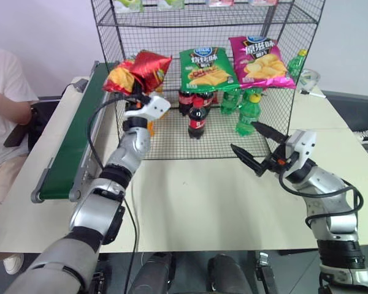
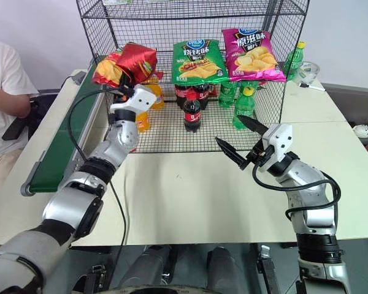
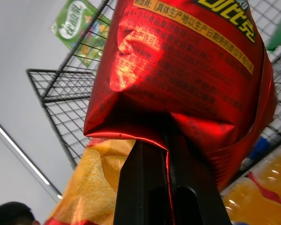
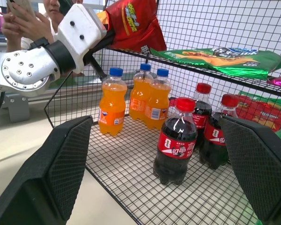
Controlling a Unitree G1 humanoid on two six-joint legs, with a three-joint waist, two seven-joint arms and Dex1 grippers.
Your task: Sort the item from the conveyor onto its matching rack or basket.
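Overhanging rack [image 1: 282,24] edge, red chip bag [image 1: 148,68]

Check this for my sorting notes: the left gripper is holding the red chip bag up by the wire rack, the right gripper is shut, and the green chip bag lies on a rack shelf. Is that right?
One detail is wrong: the right gripper is open, its fingers spread, as the right wrist view shows. The left gripper does hold the red chip bag by the wire rack, and the green chip bag lies on a shelf.

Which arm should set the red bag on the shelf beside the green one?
Left. Its gripper is shut on the red chip bag at the rack shelf; the right gripper hangs open, empty.
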